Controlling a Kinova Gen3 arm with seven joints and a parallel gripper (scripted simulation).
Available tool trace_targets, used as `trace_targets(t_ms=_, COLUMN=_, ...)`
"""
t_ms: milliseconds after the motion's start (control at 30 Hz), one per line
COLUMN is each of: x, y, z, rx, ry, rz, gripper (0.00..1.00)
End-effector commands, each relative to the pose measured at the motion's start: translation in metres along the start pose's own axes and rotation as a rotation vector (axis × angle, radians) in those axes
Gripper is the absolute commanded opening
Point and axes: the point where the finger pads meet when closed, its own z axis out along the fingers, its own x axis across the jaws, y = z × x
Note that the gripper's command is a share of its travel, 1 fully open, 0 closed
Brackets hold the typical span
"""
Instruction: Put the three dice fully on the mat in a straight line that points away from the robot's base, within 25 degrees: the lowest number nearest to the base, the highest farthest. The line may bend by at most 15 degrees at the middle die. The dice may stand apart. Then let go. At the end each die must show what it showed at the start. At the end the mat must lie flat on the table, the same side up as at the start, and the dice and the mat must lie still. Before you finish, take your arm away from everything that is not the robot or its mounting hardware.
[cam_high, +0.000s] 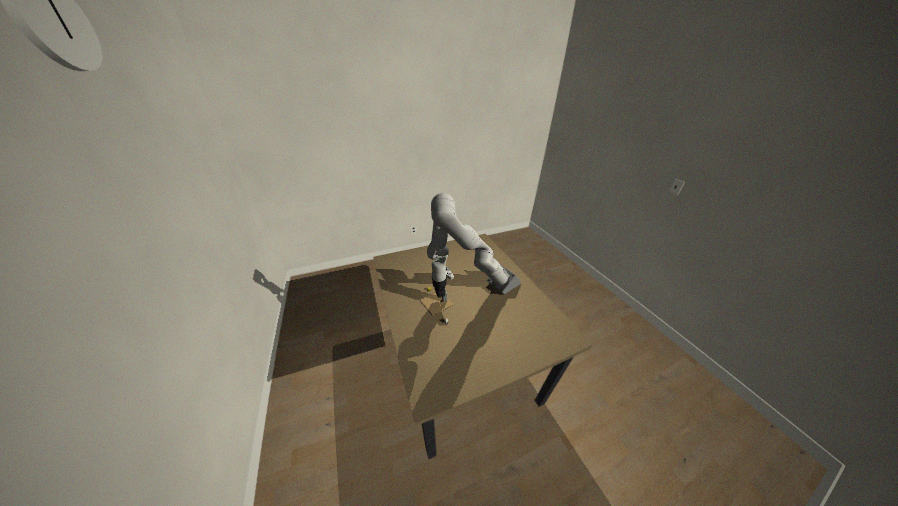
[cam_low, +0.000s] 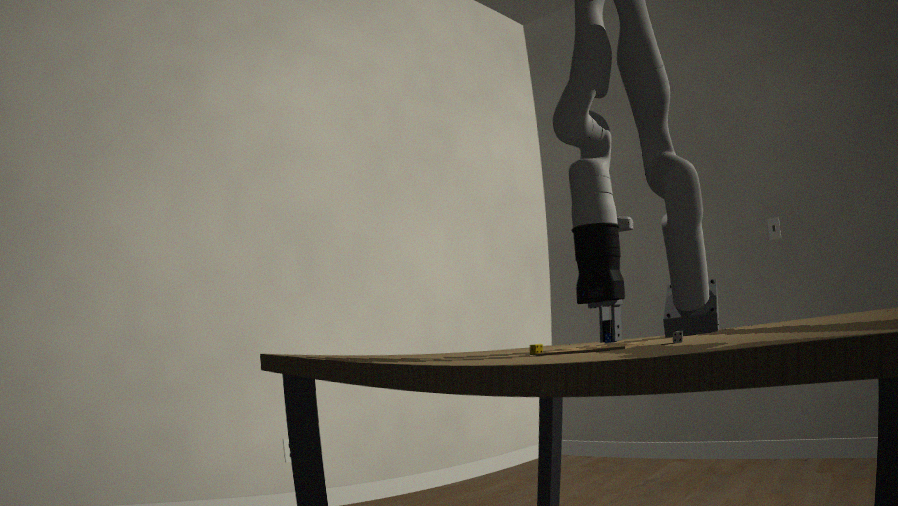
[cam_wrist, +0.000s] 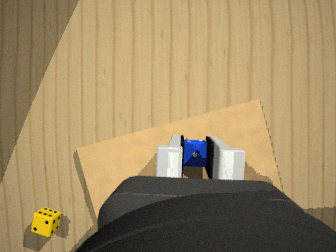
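My gripper (cam_wrist: 194, 151) (cam_low: 608, 333) (cam_high: 440, 295) is shut on a blue die (cam_wrist: 195, 150) (cam_low: 607, 337) and holds it low over the tan mat (cam_wrist: 120, 158) (cam_high: 447, 307), at or just above its surface. A yellow die (cam_wrist: 46, 221) (cam_low: 536, 348) (cam_high: 429, 289) lies on the bare table beside the mat's edge. A pale grey die (cam_low: 677, 336) (cam_high: 446, 321) stands on the table on the mat's other side; the wrist view does not show it.
The wooden table (cam_high: 502, 339) (cam_low: 439, 367) carries the arm's base (cam_high: 505, 284) (cam_low: 691, 320) near its far side. Long shadows of the arm fall across the top. Walls stand behind and to the right.
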Motion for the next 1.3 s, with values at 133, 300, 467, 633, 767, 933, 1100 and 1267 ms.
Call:
trace_targets(t_ms=133, x=-0.0001, y=0.0002, z=-0.0002, rx=-0.001, ry=0.000, rz=0.000, gripper=0.34)
trace_targets(t_ms=300, x=-0.0001, y=0.0002, z=-0.0002, rx=-0.001, ry=0.000, rz=0.000, gripper=0.34)
trace_targets(t_ms=467, x=-0.0001, y=0.0002, z=-0.0002, rx=-0.001, ry=0.000, rz=0.000, gripper=0.34)
trace_targets(t_ms=633, x=-0.0001, y=0.0002, z=-0.0002, rx=-0.001, ry=0.000, rz=0.000, gripper=0.34)
trace_targets(t_ms=767, x=-0.0001, y=0.0002, z=-0.0001, rx=-0.001, ry=0.000, rz=0.000, gripper=0.34)
trace_targets(t_ms=933, x=0.0001, y=0.0002, z=0.0005, rx=-0.005, ry=0.001, rz=0.000, gripper=0.34)
trace_targets(t_ms=1100, x=0.0004, y=0.0003, z=0.0020, rx=-0.016, ry=0.002, rz=-0.002, gripper=0.34)
trace_targets(t_ms=1267, x=0.0001, y=0.0003, z=0.0033, rx=-0.026, ry=0.002, rz=-0.002, gripper=0.34)
